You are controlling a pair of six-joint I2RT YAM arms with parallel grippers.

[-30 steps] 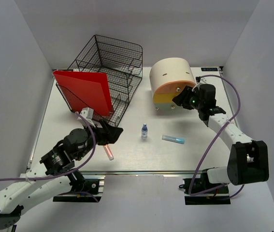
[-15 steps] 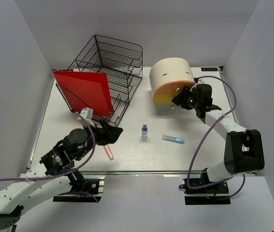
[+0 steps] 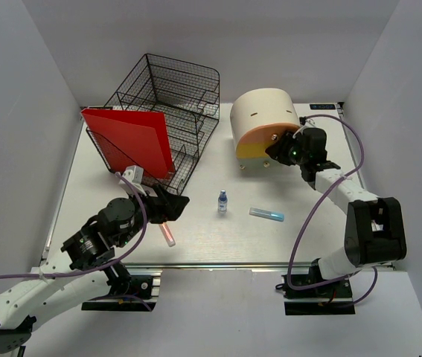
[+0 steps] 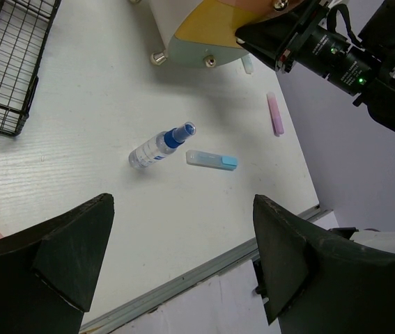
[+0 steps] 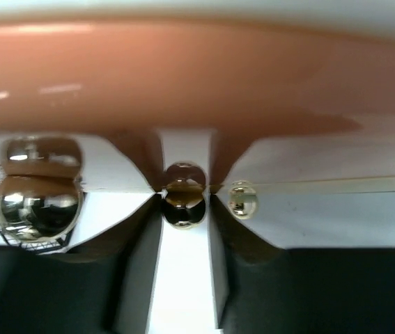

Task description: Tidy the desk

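Observation:
The desk [image 3: 307, 230] is a white tabletop with a silver rail at its near edge. A small spray bottle [image 3: 222, 201] and a blue-capped tube [image 3: 267, 214] lie mid-desk; both also show in the left wrist view, bottle [image 4: 157, 147] and tube [image 4: 212, 160]. My right gripper [image 3: 277, 149] is at the front of the round beige drawer unit [image 3: 263, 119]. In the right wrist view its jaws [image 5: 184, 202] are closed on a gold knob [image 5: 184, 209]. My left gripper [image 3: 172, 208] is open and empty above the desk, beside a pink pen [image 3: 167, 234].
A black wire mesh tray [image 3: 181, 97] with a red folder [image 3: 132, 141] stands at the back left. A second pink stick [image 4: 275, 115] lies right of the drawer unit. Other gold knobs [image 5: 40, 198] sit on the drawer front.
My right arm has drawn in, and its gripper has shifted slightly left against the drawer unit's front. The left arm and the loose items have not moved.

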